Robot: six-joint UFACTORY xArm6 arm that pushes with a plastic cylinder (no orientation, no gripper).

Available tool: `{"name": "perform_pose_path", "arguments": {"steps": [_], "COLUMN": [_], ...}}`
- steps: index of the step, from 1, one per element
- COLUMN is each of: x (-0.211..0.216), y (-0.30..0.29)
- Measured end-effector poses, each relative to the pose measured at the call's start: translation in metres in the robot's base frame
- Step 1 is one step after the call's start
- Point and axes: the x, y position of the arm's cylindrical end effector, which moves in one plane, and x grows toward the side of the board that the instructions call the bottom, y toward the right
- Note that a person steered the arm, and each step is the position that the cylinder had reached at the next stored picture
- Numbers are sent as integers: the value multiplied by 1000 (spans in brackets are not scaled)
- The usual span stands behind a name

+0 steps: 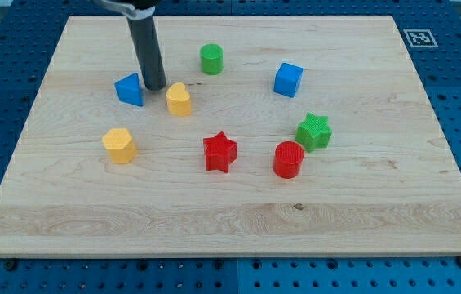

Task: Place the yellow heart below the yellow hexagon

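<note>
Rod upright, my tip (pixel 155 86) down at board level, upper left.

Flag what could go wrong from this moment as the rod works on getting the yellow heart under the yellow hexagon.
1. My tip sits between the blue triangular block and the yellow heart; a sideways sweep could drag the blue one along.
2. My tip is at the heart's upper left, so a push from here would likely send it toward the red star, not below the yellow hexagon.
3. A leftward push could knock the hexagon itself.

Straight dark grey rod, my tip (pixel 155 86) blunt, possibly rubbery.
</note>
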Motion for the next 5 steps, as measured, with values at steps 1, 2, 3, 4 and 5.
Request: {"name": "perform_pose_path", "arguments": {"steps": [1, 2, 3, 4, 5], "x": [-2, 7, 10, 10, 10], "y": [14, 42, 69, 84, 80]}}
